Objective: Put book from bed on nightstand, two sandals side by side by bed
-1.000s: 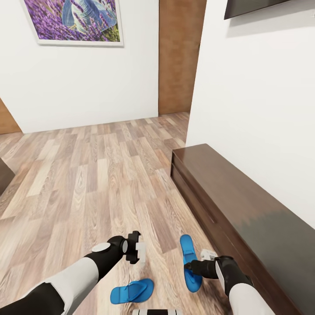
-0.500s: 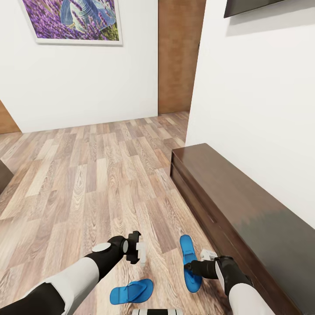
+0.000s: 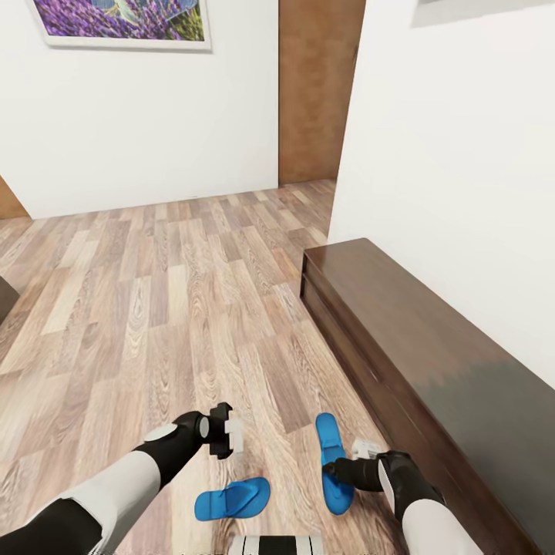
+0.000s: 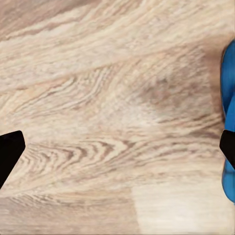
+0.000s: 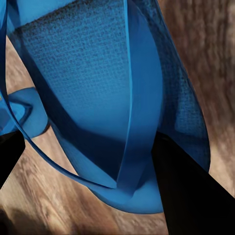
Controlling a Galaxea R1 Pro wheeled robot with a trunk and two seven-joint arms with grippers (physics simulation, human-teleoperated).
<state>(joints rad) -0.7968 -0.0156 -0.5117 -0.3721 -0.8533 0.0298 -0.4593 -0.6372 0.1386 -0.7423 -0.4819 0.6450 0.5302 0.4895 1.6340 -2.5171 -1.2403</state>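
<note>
Two bright blue sandals show in the head view. One sandal (image 3: 231,498) lies flat on the wood-plank floor (image 3: 154,308), just in front of my base. The other sandal (image 3: 331,455) (image 5: 98,88) is held by my right gripper (image 3: 336,470) (image 5: 98,171), shut on its strap end, low over the floor beside the long sideboard. My left gripper (image 3: 225,441) (image 4: 117,152) hangs open above bare floor, a little beyond the lying sandal, whose blue edge (image 4: 229,98) shows beside one fingertip. The book, bed and nightstand are out of view.
A long low dark-brown sideboard (image 3: 432,362) runs along the white wall on the right. A brown wooden door (image 3: 316,92) stands at the back beside a framed lavender picture (image 3: 116,19). Open floor spreads ahead and to the left.
The whole view has shifted, with floor, sideboard and lying sandal sliding up the picture. My left gripper has moved a little left. The right gripper keeps its hold on the sandal.
</note>
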